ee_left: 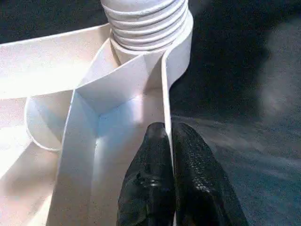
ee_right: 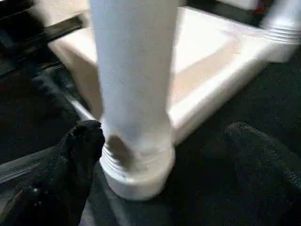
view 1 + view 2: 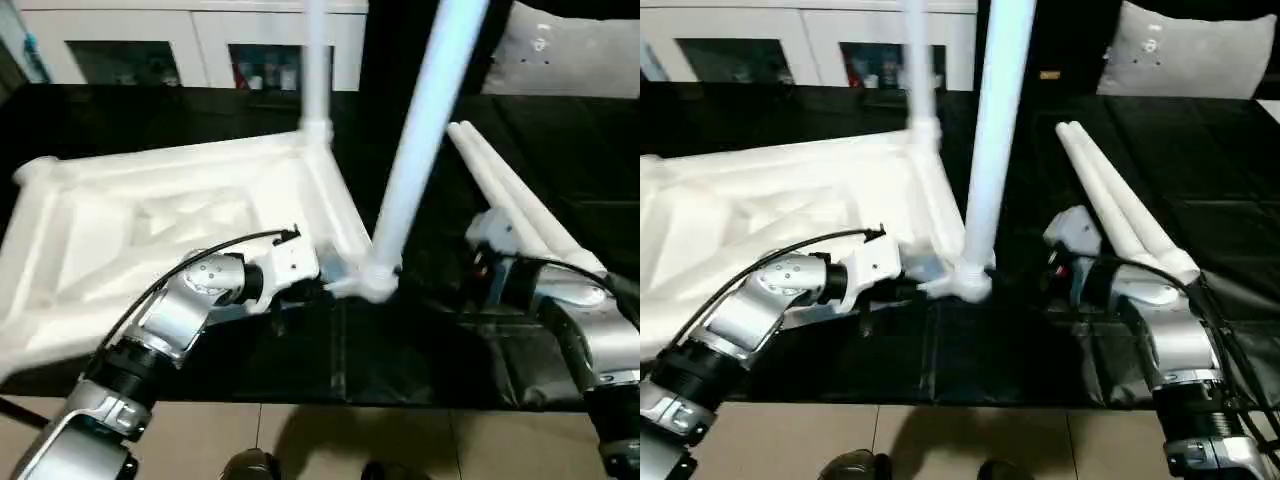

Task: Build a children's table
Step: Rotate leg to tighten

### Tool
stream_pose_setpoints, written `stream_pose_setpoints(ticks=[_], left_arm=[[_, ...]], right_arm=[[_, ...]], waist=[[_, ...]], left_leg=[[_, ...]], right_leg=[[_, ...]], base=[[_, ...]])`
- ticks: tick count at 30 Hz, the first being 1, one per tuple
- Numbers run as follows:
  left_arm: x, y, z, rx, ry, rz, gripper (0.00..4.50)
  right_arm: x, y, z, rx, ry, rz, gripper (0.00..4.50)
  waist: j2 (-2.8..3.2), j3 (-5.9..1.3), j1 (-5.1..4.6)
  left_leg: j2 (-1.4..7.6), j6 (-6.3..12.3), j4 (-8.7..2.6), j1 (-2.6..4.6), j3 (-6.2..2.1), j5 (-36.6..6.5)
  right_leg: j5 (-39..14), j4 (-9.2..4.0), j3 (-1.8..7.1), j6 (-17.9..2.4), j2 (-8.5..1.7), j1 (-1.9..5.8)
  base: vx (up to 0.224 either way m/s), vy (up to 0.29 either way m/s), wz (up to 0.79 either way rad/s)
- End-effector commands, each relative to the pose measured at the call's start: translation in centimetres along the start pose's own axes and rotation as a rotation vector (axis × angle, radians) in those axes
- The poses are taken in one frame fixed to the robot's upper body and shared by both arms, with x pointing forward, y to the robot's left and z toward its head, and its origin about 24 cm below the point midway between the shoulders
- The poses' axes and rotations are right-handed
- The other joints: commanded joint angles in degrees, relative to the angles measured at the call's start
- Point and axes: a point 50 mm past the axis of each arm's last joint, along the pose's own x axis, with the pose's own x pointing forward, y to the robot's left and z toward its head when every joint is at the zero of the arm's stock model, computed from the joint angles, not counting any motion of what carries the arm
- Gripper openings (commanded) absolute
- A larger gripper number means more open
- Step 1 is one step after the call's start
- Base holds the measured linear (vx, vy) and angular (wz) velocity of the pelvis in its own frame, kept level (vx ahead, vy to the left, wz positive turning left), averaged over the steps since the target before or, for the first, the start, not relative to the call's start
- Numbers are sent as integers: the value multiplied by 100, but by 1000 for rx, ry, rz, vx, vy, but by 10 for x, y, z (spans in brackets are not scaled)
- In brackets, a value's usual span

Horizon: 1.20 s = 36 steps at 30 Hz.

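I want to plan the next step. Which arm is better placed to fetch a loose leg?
Probably the right. The right gripper is open and free, beside the two loose legs. The left gripper is shut on the tabletop rim, steadying it.

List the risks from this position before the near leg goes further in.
1. The near leg leans in its corner socket, with thread ridges exposed, so it may cross-thread.
2. The left end effector pinches only a thin edge rib, so the tabletop may slip.
3. The two loose legs beside the right arm could roll.

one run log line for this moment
white plastic tabletop upside down | two white legs upright, near one | left tool pinching tabletop rim | right tool open around near leg | two loose legs
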Motion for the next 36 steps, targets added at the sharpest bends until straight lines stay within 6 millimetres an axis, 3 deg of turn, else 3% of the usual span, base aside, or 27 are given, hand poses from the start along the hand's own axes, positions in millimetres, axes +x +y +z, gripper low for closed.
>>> stream_pose_setpoints(ticks=[1,4,11,15,17,24,30,33,34,36], left_arm=[[1,-4,14,87,-34,-76,0],[0,-6,16,98,-50,-117,0],[-1,-8,17,121,-62,-165,0],[-1,-7,17,127,-58,-168,0],[-1,-7,17,128,-57,-171,0],[-1,-7,16,123,-59,-171,0],[-1,-4,17,79,-78,-134,0],[6,0,25,-9,-124,-47,0],[14,2,32,-67,-149,13,0],[19,3,36,-99,-161,42,0]], right_arm=[[1,5,1,-37,22,83,443],[4,9,0,-26,26,135,443],[9,14,-4,5,44,221,375],[9,13,-5,20,47,230,359],[9,13,-6,27,47,237,334],[9,14,-6,41,36,255,281],[14,21,-6,82,3,263,273],[27,24,-5,131,-13,168,272],[39,20,-7,166,1,27,272],[47,17,-8,188,-2,-60,272]], waist=[[-18,-459,4],[-35,-482,29],[-26,-501,80],[-31,-506,117],[-43,-542,135],[-49,-559,159],[-48,-546,162],[-53,-534,147],[-11,-491,116],[-53,-500,66]], left_leg=[[373,609,-342,82,-118,-649],[373,625,-326,62,-120,-568],[378,571,-314,67,-121,-608],[371,535,-308,67,-119,-611],[372,543,-296,67,-118,-537],[366,600,-271,51,-116,-388],[364,580,-269,48,-114,-431],[362,520,-281,57,-123,-474],[359,438,-296,65,-121,-555],[337,297,-317,38,-145,-635]], right_leg=[[-867,-394,324,-1247,-545,365],[-717,-358,322,-1302,-554,377],[-841,-365,318,-1265,-556,373],[-912,-367,320,-1225,-555,375],[-826,-346,316,-1232,-551,389],[-638,-314,310,-1246,-546,384],[-769,-325,310,-1219,-541,372],[-916,-340,309,-1190,-543,369],[-1067,-366,311,-1194,-535,325],[-1353,-389,292,-1091,-557,382]], base=[[0,0,0],[0,0,0],[0,0,0],[0,0,0],[0,0,0],[0,0,0],[0,0,0],[0,0,0],[0,0,0],[0,0,0]])
